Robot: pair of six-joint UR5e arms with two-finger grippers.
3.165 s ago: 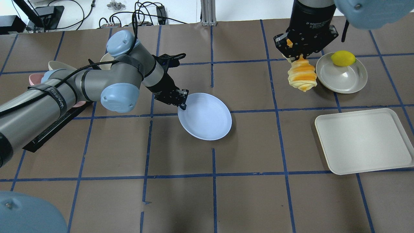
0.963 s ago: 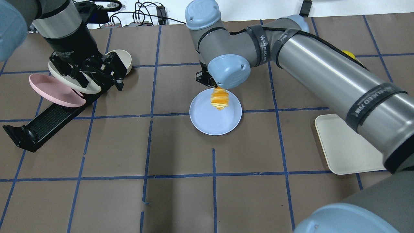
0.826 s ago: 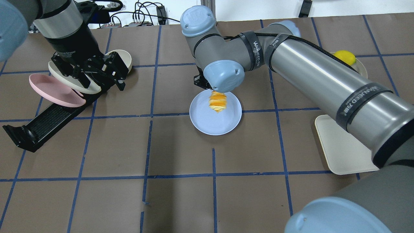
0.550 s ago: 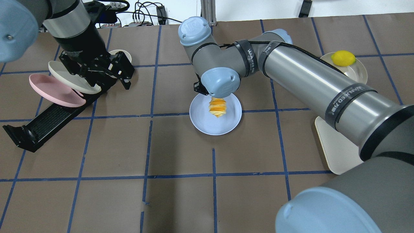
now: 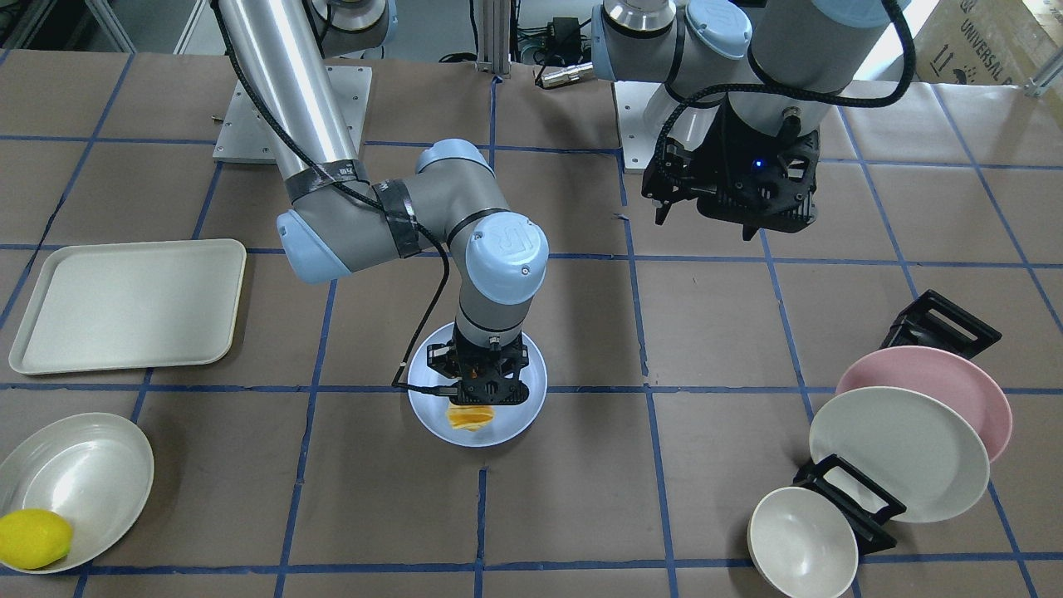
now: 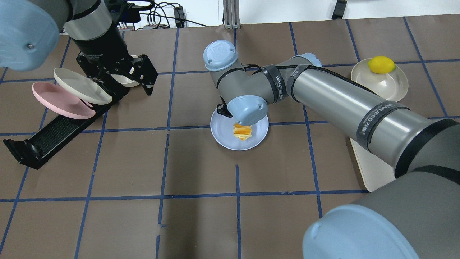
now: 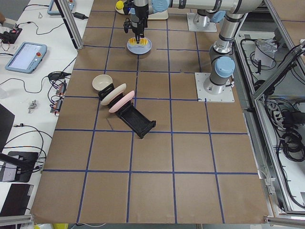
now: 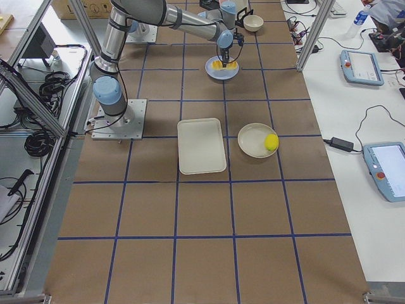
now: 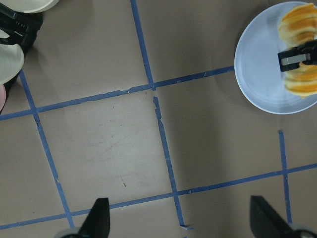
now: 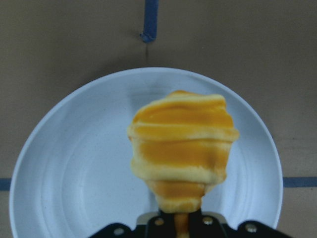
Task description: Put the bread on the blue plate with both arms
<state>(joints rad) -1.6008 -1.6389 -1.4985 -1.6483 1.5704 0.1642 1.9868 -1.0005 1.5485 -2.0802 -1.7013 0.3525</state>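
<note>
The blue plate [image 6: 224,136] lies flat at the table's middle. My right gripper [image 5: 475,397] is shut on the upper end of the bread [image 6: 242,131] and holds it upright, low over the plate's middle. I cannot tell whether the bread touches the plate. The right wrist view shows the bread [image 10: 181,148] hanging before the plate [image 10: 74,163]. My left gripper [image 6: 124,81] is open and empty, raised near the dish rack, well left of the plate. In the left wrist view the plate [image 9: 257,69] and bread [image 9: 299,25] sit at the top right.
A black dish rack [image 6: 54,136] at the left holds a pink plate [image 6: 57,102], a cream-white plate [image 6: 81,86] and a bowl. A cream tray [image 6: 370,169] lies at the right. A yellow lemon [image 6: 381,64] sits in a cream dish [image 6: 384,84] at the far right.
My right arm carried the bread from near the lemon dish to the blue plate and lowered it. My left gripper let go of the plate's rim and rose high over the table.
</note>
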